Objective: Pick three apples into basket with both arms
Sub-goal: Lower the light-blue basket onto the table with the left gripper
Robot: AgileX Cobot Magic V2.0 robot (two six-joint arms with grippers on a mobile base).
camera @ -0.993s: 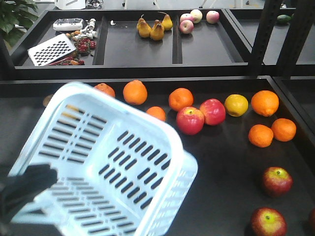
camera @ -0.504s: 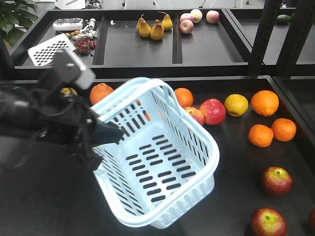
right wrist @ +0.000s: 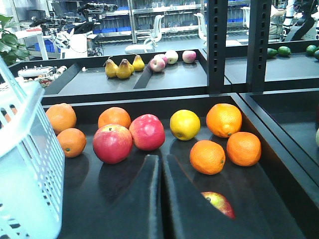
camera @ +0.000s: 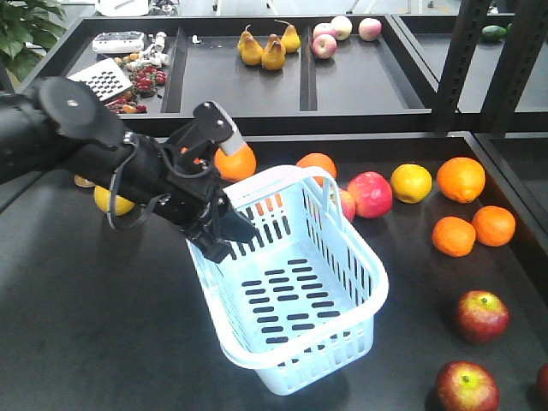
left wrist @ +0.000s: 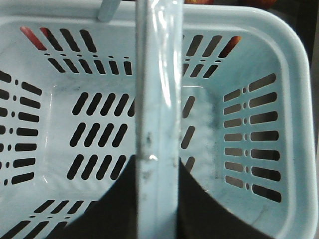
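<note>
The pale blue basket (camera: 318, 347) hangs tilted over the dark table, nothing inside it. My left gripper (camera: 223, 241) is shut on the basket's loop handle (left wrist: 157, 99), which runs up between the two black fingers (left wrist: 109, 204). Two dark maroon apples (camera: 481, 315) (camera: 467, 387) lie at the front right, and a sliver of a third (camera: 543, 381) shows at the frame edge. My right gripper (right wrist: 160, 158) is shut and empty, low over the table. One apple (right wrist: 220, 203) peeks out from behind its right finger. The basket's wall (right wrist: 25, 164) is to its left.
Two brighter pink-red apples (camera: 370, 193) (right wrist: 112, 143) lie behind the basket with a lemon (camera: 411, 181) and oranges (camera: 461, 178) (camera: 452, 235) (camera: 493, 225). Another orange (camera: 235, 161) sits behind my left arm. Back trays hold pears (camera: 272, 53). A black post (camera: 458, 60) stands at right.
My left arm has swung down and to the right, carrying the basket by its handle. The basket moved right and away from the camera and now hangs more level.
</note>
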